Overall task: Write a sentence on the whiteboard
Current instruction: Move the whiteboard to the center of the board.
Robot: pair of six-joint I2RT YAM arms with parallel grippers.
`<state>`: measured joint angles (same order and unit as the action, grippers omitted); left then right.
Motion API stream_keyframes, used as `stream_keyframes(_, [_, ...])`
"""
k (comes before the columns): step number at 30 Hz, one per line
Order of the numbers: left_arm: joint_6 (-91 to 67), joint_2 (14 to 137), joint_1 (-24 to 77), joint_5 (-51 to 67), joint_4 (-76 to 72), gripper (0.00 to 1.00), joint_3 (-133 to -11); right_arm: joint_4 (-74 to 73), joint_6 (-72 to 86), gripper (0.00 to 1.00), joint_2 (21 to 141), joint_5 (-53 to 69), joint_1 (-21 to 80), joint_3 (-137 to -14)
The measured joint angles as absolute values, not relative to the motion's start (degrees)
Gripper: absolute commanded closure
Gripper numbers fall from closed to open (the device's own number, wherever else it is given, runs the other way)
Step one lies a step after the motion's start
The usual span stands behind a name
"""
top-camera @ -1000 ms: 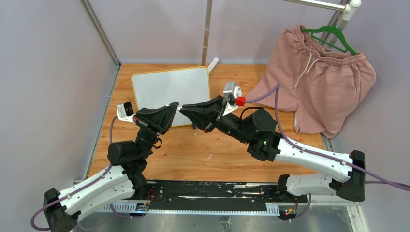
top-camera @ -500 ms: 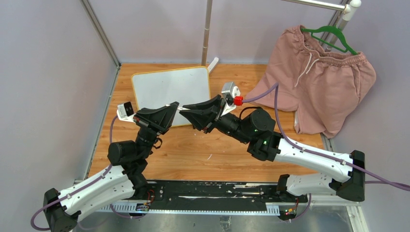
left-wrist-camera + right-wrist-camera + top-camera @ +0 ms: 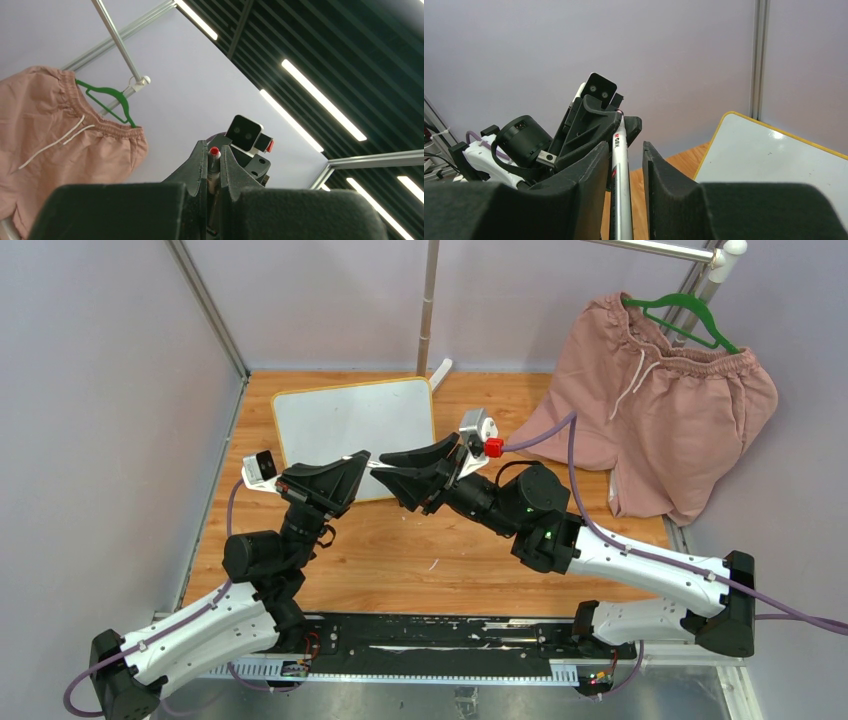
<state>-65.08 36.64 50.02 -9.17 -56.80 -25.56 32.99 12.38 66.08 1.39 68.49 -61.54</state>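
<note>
The whiteboard (image 3: 352, 432), white with a yellow-orange frame, lies flat on the wooden table behind both grippers; its corner shows in the right wrist view (image 3: 774, 160). No red sentence shows on it. A silver marker (image 3: 620, 170) with a red end (image 3: 214, 151) spans between the two grippers above the board's near edge. My left gripper (image 3: 360, 464) is shut on one end of it. My right gripper (image 3: 386, 468) is around the other end, with the marker against one finger and a gap to the other finger (image 3: 659, 170).
Pink shorts (image 3: 660, 410) hang on a green hanger (image 3: 690, 315) from a rail at the back right. A metal upright (image 3: 428, 305) stands behind the board. Grey walls close in the left side and the back.
My right gripper's jaws have spread a little around the marker, and its wrist has shifted slightly. The left arm and the board have not moved.
</note>
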Motion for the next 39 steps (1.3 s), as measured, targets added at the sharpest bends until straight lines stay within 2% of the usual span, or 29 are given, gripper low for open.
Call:
stream_keyframes(4, [-65.01,36.69,50.02,-9.23,-56.71,1.00,-25.58,33.15,12.40,0.92,66.08,1.37,68.49,-61.54])
stream_keyframes(6, [-65.43,36.75,50.02,-9.10,-56.90,1.00,-25.58,33.21,12.38,1.00,66.06,1.39,68.51,-61.54])
stream_keyframes(9, [-65.56,36.75,50.02,-9.02,-56.93,0.98,-25.58,33.34,12.40,1.00,66.02,1.48,68.53,-61.52])
stream_keyframes(10, [-65.58,36.75,50.02,-9.04,-56.90,0.85,-25.58,33.34,12.40,1.00,66.00,1.50,68.53,-61.47])
stream_keyframes(14, [-64.93,36.21,50.02,-9.30,-56.01,0.04,-25.43,32.93,12.08,1.00,65.39,1.39,68.55,-61.10])
stream_keyframes(15, [-64.77,35.42,50.02,-9.45,-54.92,0.01,-25.23,32.56,11.84,1.00,65.01,1.15,68.55,-61.10])
stream_keyframes(21, [-57.78,23.97,50.02,-14.68,-40.47,0.00,-24.12,25.78,9.26,1.00,57.84,-3.31,68.55,-59.88])
stream_keyframes(25, [-44.58,17.12,50.02,-19.57,-23.55,0.00,-30.17,19.64,7.40,1.00,50.68,-7.84,68.55,-57.87])
stream_keyframes(34, [-16.01,28.56,49.43,-29.98,11.03,0.00,-53.43,4.99,5.91,1.00,38.76,-17.02,68.55,-51.44])
stream_keyframes(39, [-11.27,32.82,38.89,-28.97,23.73,0.00,-55.46,-0.80,5.89,1.00,35.48,-18.57,68.55,-49.60])
